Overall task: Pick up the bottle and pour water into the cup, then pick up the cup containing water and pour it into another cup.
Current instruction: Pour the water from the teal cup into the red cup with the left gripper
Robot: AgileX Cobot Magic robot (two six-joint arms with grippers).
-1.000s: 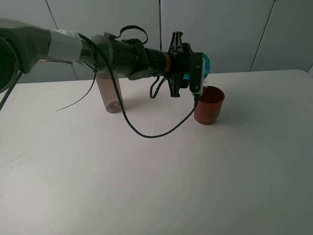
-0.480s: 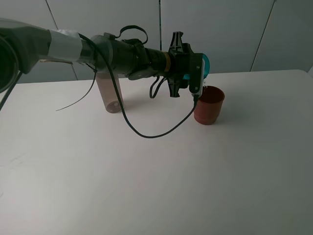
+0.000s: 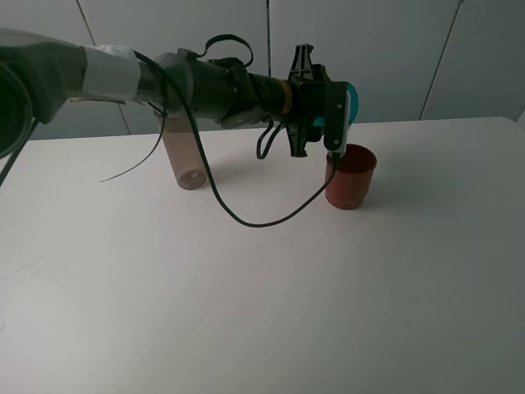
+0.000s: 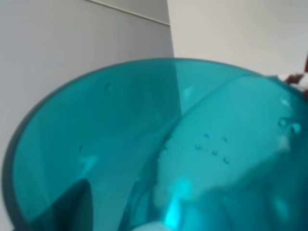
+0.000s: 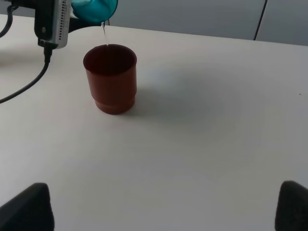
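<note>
Overhead, the left arm reaches across the bench (image 3: 246, 312) and holds the teal tumbler (image 3: 350, 105) tipped just above the far rim of the dark red cup (image 3: 351, 176). The left pincer (image 3: 332, 115) sits behind its camera housing, so its grip is judged from the tumbler hanging there: pinching it. The smoky bottle (image 3: 184, 156) stands upright well to the left of the red cup, partly behind the arm. This looks like the last step, the tumbler emptying into the red cup.

Through the left wrist camera, the tumbler's inside (image 4: 144, 144) fills nearly everything, tilted, with droplets on the wall and little water visible; the pincer's fingers cannot be made out.

From the right wrist camera, a thin stream (image 5: 104, 34) falls from the tumbler's lip (image 5: 95, 9) just inside the red cup's far rim (image 5: 109, 48). Only two dark fingertips (image 5: 24, 208) of the right pincer show, set wide apart, so it is spread and holding nothing, well away from the red cup.

Next, I judge, the tumbler should be righted and set down. Bare bench lies around the red cup, though the dangling cable (image 3: 254, 220) hangs close to it.
</note>
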